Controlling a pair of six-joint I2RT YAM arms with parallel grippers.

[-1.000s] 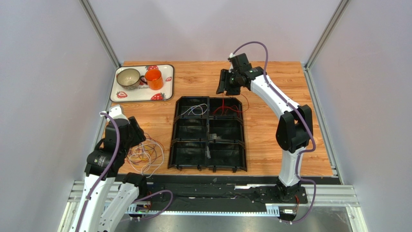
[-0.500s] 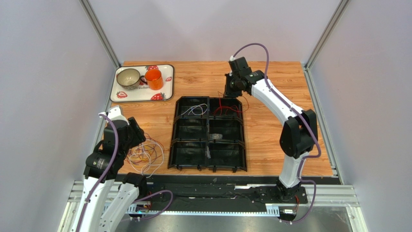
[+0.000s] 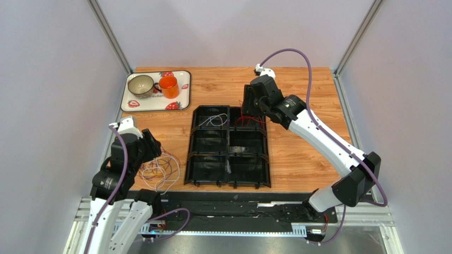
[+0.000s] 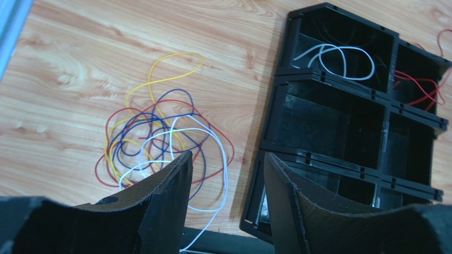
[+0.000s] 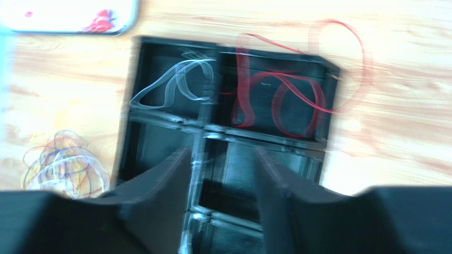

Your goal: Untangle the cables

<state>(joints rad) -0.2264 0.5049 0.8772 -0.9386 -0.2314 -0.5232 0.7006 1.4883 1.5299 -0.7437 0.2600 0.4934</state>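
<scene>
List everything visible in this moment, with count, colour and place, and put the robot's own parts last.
table: one, wood-grain brown, under everything
divided box: one, black, six compartments, table centre
white wire: one, white, far-left compartment
red wire: one, red, far-right compartment, a loop spilling over the box's edge
wire tangle: one heap, red, blue, yellow and white, on the table left of the box
serving tray: one, white with strawberries, far-left corner
mug: one, beige, on the serving tray
cup: one, orange, on the serving tray beside the mug
left pincer: one, black, open, empty, above the tangle
right pincer: one, black, open, empty, above the box's far end
</scene>
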